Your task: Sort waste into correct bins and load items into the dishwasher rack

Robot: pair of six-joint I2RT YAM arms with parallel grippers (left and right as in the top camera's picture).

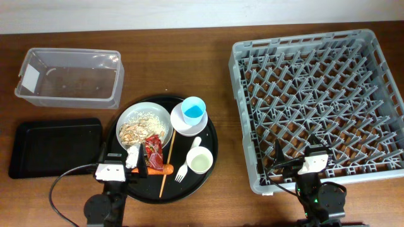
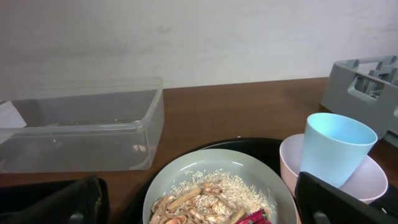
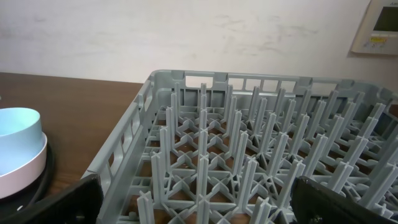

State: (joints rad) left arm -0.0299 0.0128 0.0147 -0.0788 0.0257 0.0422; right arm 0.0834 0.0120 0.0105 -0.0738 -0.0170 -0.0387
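On the round black tray (image 1: 211,148) a white plate (image 1: 163,113) holds rice with meat bits (image 1: 140,128). Beside it lie a red wrapper (image 1: 153,147), a tissue wad (image 1: 133,156), a carrot (image 1: 156,169), a wooden stick (image 1: 166,165), a white fork (image 1: 187,164) and a small white cup (image 1: 200,159). A blue cup (image 1: 193,111) stands in the white bowl (image 1: 177,123). My left gripper (image 2: 205,208) is open over the plate's near edge (image 2: 186,163). My right gripper (image 3: 199,205) is open and empty over the grey rack's (image 1: 315,101) front edge. I see no brown scrap.
The clear tub (image 1: 69,79) stands at the back left, and the flat black tray (image 1: 53,146) lies in front of it. The tub (image 2: 81,134) also shows in the left wrist view, behind the plate. Bare wood separates the round tray from the rack.
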